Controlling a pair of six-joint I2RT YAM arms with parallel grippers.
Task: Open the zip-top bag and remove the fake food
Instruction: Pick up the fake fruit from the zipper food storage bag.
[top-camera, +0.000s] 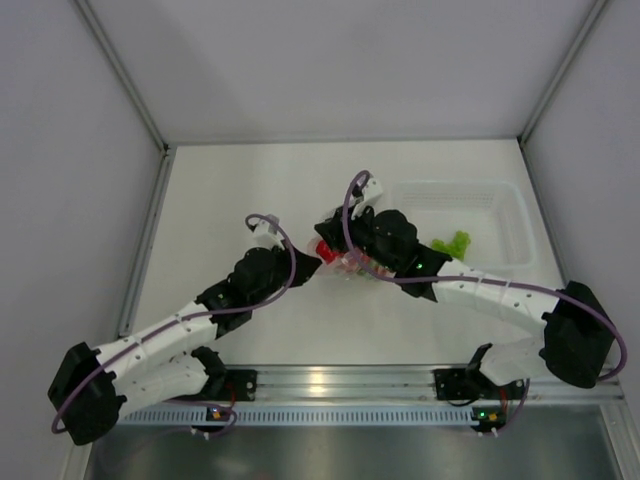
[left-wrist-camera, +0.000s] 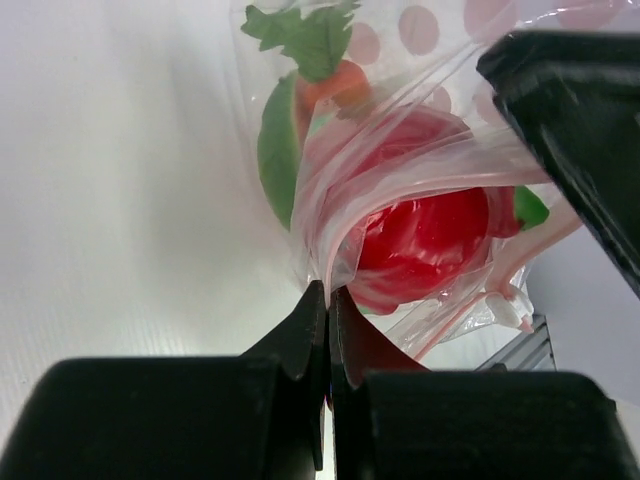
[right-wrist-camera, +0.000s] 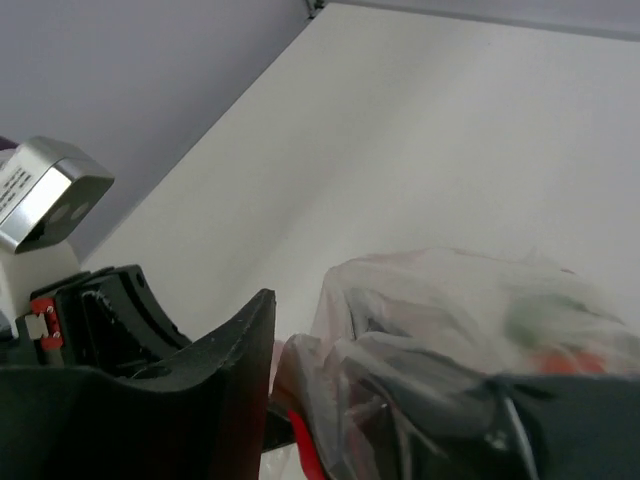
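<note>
The zip-top bag (top-camera: 350, 264) lies mid-table between both arms. In the left wrist view the bag (left-wrist-camera: 400, 150) holds fake food: a round red piece (left-wrist-camera: 430, 235), a green leafy piece (left-wrist-camera: 305, 35) and an orange piece (left-wrist-camera: 340, 80). My left gripper (left-wrist-camera: 328, 292) is shut on a fold of the bag's edge beside the pinkish zip strip (left-wrist-camera: 520, 265). My right gripper (right-wrist-camera: 315, 325) stands open at the bag; its left finger (right-wrist-camera: 225, 380) is bare and its other finger is veiled under crinkled bag film (right-wrist-camera: 450, 330). In the top view both grippers, left (top-camera: 316, 256) and right (top-camera: 348, 255), meet over the bag.
A rigid clear tub (top-camera: 500, 205) stands at the right back, with green leafy pieces (top-camera: 452, 243) at its near left corner. Grey walls close in the table on three sides. A metal rail (top-camera: 330, 382) runs along the near edge.
</note>
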